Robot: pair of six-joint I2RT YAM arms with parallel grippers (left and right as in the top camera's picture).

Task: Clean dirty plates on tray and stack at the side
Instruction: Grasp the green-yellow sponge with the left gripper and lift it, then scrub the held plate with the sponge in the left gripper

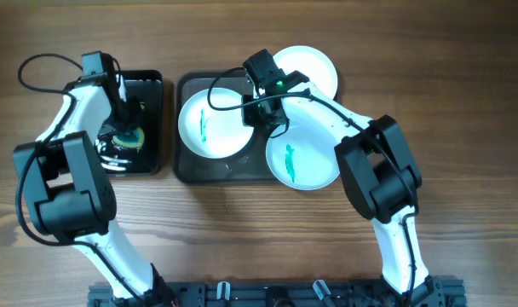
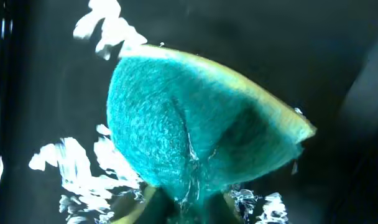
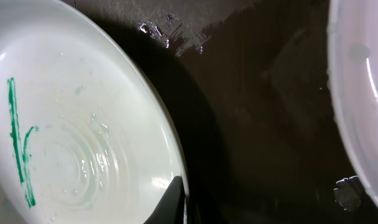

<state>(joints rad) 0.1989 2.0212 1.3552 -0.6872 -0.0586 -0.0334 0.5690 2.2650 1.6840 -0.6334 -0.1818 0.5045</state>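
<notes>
left claw [image 1: 123, 121] pinches the sponge [image 2: 195, 124], while the right claw [image 1: 266, 115], mostly cut off beside a smeared plate [image 3: 83, 124], is unreadable.

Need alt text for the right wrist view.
A round white plate with thin teal-green smears fills the left of the view, lying on a wet dark-grey tray. One dark claw finger sits at its rim at the bottom, and a second pale plate shows its edge at right.
</notes>
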